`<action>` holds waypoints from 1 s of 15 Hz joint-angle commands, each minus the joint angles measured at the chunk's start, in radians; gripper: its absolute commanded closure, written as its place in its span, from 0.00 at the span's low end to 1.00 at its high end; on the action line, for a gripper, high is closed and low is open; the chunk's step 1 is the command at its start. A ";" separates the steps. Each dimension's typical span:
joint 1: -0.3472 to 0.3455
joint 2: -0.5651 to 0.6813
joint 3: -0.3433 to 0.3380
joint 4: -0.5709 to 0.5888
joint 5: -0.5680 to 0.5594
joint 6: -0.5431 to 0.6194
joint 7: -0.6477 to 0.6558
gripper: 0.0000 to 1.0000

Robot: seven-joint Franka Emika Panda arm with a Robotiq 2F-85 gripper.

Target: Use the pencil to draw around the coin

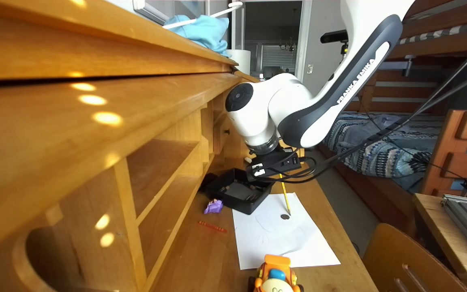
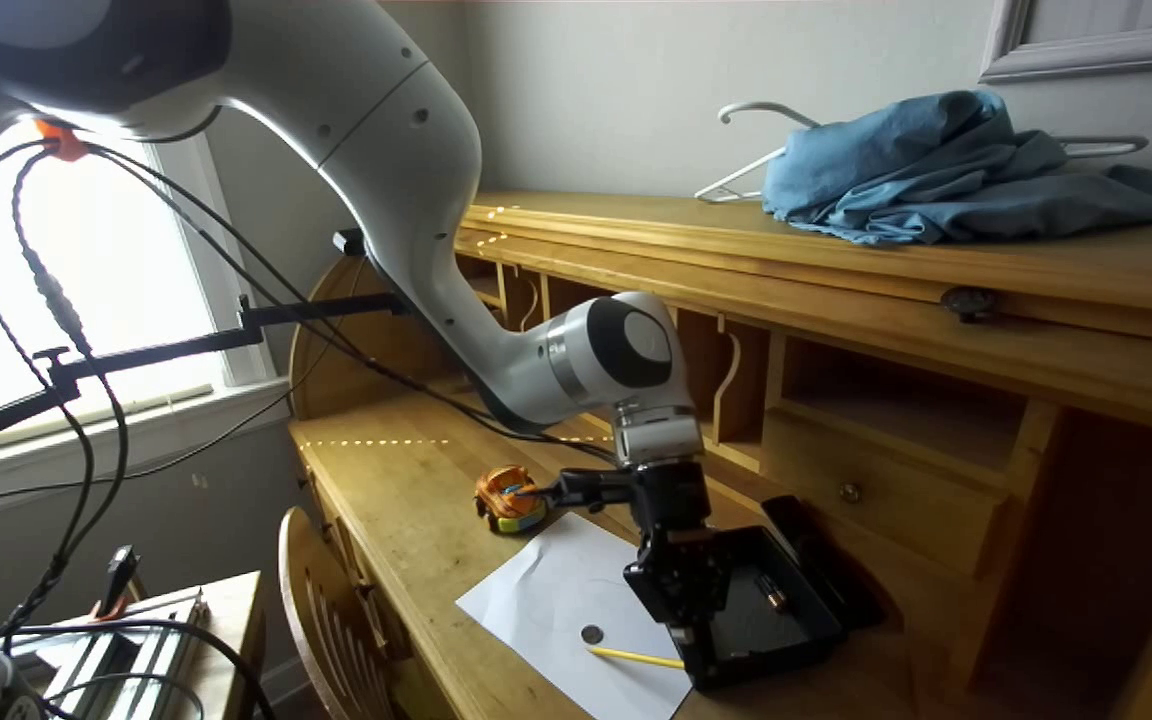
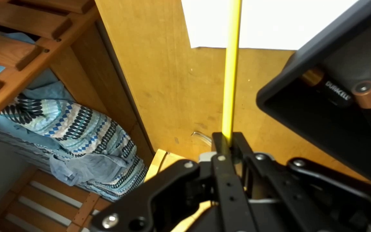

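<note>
The yellow pencil is held slanting down over the white paper. My gripper is shut on its upper end, as the wrist view shows; the pencil runs up out of that frame. The round dark coin lies flat on the paper, and the pencil's point is right beside its edge. In an exterior view, the coin and the pencil are also close together. I cannot tell whether the point touches the paper. The coin is out of the wrist view. A faint curved line shows on the paper.
A black tray with batteries stands right beside the gripper and over the paper's edge. A purple item and a red crayon lie by the shelves. An orange toy car stands at the paper's other end.
</note>
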 commanded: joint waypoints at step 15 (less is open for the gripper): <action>-0.005 -0.005 0.044 0.002 -0.071 -0.040 0.027 0.98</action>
